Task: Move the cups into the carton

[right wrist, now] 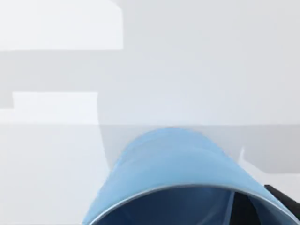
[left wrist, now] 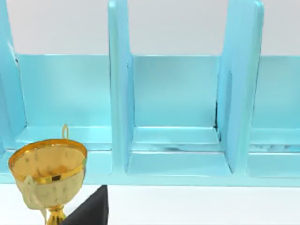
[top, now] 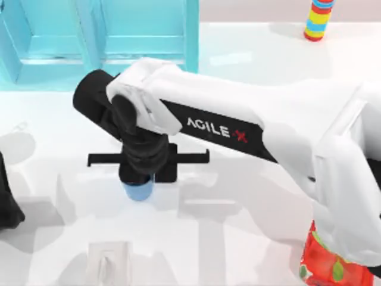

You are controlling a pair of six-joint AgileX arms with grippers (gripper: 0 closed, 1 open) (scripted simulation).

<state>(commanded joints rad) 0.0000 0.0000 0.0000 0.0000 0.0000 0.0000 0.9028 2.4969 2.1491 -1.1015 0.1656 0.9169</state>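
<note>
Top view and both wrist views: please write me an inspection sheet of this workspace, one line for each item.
Surface: white table, glossy.
Job's things: blue cup under the right gripper; light blue carton with open compartments at the far left edge.
Clutter: gold trophy in front of the carton; striped stack far right; red box near right; small white object near edge.
Grippers: right one at the blue cup, mid-table; left arm parked at the left edge.
Cables: nothing seen.
Surroundings: nothing seen.
</note>
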